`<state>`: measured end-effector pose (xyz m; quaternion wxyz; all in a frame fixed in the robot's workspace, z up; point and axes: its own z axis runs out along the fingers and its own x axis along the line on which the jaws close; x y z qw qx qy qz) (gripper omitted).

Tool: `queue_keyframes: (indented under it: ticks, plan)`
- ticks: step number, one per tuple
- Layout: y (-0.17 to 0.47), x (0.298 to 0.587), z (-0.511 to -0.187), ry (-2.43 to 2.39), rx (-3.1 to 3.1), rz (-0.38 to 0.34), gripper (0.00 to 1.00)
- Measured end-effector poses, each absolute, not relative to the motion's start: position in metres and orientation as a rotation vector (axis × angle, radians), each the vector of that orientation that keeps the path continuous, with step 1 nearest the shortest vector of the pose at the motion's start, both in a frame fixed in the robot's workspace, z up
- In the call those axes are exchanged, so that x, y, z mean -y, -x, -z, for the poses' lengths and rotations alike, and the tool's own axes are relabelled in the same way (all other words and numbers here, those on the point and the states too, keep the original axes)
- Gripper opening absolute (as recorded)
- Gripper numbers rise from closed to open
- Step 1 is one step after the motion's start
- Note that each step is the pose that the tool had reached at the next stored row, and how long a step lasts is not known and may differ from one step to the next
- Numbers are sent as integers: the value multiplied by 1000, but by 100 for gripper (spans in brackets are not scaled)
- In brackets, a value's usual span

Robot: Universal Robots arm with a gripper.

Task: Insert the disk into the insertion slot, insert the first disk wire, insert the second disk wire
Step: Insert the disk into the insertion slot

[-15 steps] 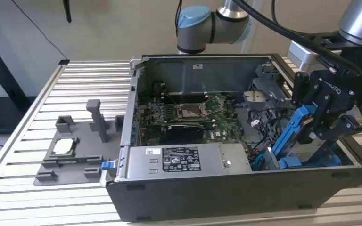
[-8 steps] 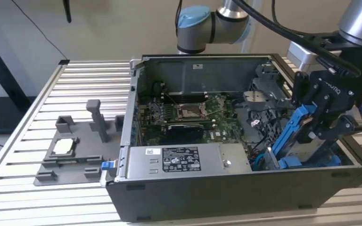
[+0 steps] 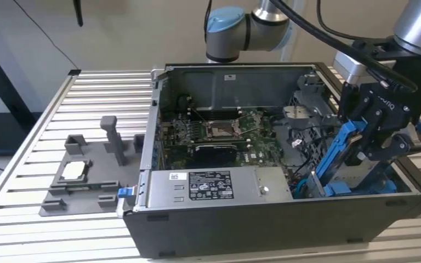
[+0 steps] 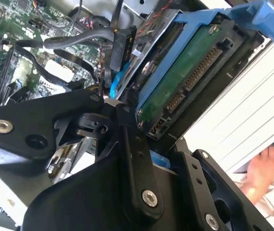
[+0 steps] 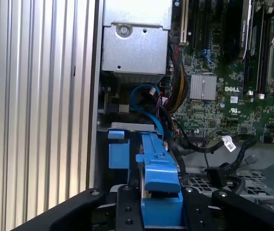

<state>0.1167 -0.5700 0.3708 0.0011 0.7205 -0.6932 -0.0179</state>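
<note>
Disk, exterior view: the disk (image 3: pixel 357 174) is standing on edge in its blue frame, leaning a little, at the front corner of the computer case (image 3: pixel 269 230) on the exterior view's right. Its lower end is sitting among the blue parts of the insertion slot (image 3: pixel 328 189); how deep it is seated cannot be told.
Gripper, exterior view: the gripper (image 3: pixel 375 153) is clenching the disk from above, with its jaws closed on the sides of the frame.
Room, exterior view: the case wall is running close on one side and the power-supply box (image 3: pixel 210 186) is lying near on the other. The bay is probably allowing little sideways play, while the space above it is open.
Disk, second wrist view: the green circuit board (image 4: pixel 185 82) and its connectors are facing the camera, bare. Black cables (image 4: pixel 74 45) are trailing just beside the disk's end.
Handling, second wrist view: the disk is likely behaving as a stiff, fairly heavy block that is sensitive to knocks. The blue frame (image 4: pixel 223 19) is looking like the safe place to hold it, not the board or the connector pins.
Hand, second wrist view: a person's hand (image 4: pixel 262 168) is resting beyond the case, well apart from the disk.
Disk, first wrist view: the blue frame (image 5: pixel 158 168) is sitting between the two black fingers (image 5: pixel 127 211) and pointing towards the grey cage edge.
Edges, first wrist view: a blue cable (image 5: pixel 146 98) and dark wires are crowding the space beside the cage, near the motherboard (image 5: pixel 233 82), and could snag.
</note>
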Motion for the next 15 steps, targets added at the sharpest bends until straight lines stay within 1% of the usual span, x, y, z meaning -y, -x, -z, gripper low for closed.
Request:
queue_keyframes:
  ticks: [1,2,5,11,15]
  plan:
    - [-117,570,-371,-2262,2176,56,34]
    - [-117,570,-371,-2261,2176,56,40]
    - [-116,570,-373,-2261,2176,56,40]
    - [-117,570,-394,-2262,2177,54,40]
    - [-116,569,-395,-2278,2192,20,40]
